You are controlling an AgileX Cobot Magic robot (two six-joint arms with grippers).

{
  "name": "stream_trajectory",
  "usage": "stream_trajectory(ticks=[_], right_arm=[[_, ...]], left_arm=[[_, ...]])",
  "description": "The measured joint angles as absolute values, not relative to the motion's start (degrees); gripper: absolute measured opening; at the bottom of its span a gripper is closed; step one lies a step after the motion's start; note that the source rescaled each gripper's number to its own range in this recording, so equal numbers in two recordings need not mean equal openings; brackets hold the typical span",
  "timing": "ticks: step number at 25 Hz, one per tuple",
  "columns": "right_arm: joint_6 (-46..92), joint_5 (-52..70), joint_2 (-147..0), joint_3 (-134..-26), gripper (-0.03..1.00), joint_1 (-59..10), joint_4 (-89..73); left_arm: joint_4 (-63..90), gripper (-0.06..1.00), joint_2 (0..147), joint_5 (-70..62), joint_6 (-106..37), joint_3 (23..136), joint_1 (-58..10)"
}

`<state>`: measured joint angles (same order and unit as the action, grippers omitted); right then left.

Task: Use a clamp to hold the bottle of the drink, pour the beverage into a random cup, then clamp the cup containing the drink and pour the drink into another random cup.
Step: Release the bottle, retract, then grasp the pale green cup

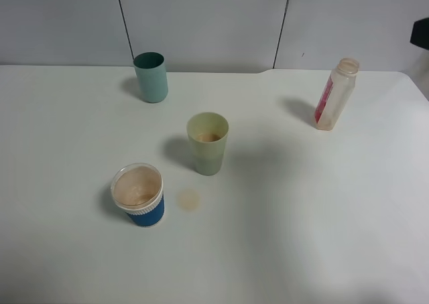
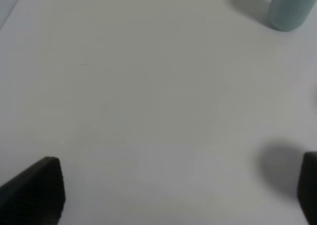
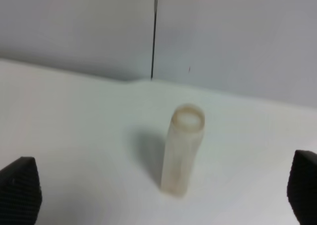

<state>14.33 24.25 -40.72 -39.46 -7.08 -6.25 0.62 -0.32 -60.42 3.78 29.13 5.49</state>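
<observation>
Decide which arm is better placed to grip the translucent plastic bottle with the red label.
Right, probably: the right tool, open, faces the translucent red-labelled plastic bottle head-on; the left tool views only white table and the teal cylindrical cup.

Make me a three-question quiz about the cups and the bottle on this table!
1. Where is the bottle? A: in the middle. B: far right, away from the cups. C: front left.
2. How many cups are there? A: two. B: four. C: three.
3. How is the blue cup with white rim? A: upright, holding pinkish-brown drink. B: tipped over. C: upright, empty.

Answers: 1 B, it stands alone on the right. 2 C, there is a teal cup, a yellow-green cup and the blue one. 3 A, the drink shows inside its rim.
</observation>
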Motion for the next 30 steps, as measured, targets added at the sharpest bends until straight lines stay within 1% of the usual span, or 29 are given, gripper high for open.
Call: stream_trajectory(ticks=[1,2,4,6,8,9,13,22,24,30], right_arm=[[14.3,24.2,-40.7,-39.5,1.00,-7.1,-6.2],[13.1,28.5,-38.6,-39.5,1.00,-7.1,-5.3],[12.7,29.7,-37.8,-39.5,1.00,-7.1,-4.9],[11.4,33.6,-36.0,-39.5,1.00,-7.1,-3.5],[7.3,41.1,-32.6,-39.5,1.00,-7.1,-1.8],[7.3,41.1,-32.6,-39.5,1.00,-7.1,-1.8],[3.6,51.7,-28.7,-39.5,1.00,-7.1,-1.5],[2.8,57.9,-22.1,-39.5,1.00,-7.1,0.0],[1.4,66.0,-17.4,-39.5,1.00,-7.1,2.9],[1.3,69.0,-13.5,-39.4,1.00,-7.1,4.8]], left_arm=[[0.6,0.95,-0.3,-60.4,3.8,29.1,5.5],[0.6,0.95,-0.3,-60.4,3.8,29.1,5.5],[0.6,0.95,-0.3,-60.4,3.8,29.1,5.5],[0.6,0.95,-0.3,-60.4,3.8,29.1,5.5],[0.6,0.95,-0.3,-60.4,3.8,29.1,5.5],[0.6,0.95,-0.3,-60.4,3.8,29.1,5.5],[0.6,0.95,-0.3,-60.4,3.8,29.1,5.5],[0.6,0.95,-0.3,-60.4,3.8,29.1,5.5],[0.6,0.95,-0.3,-60.4,3.8,29.1,5.5],[0.6,0.95,-0.3,-60.4,3.8,29.1,5.5]])
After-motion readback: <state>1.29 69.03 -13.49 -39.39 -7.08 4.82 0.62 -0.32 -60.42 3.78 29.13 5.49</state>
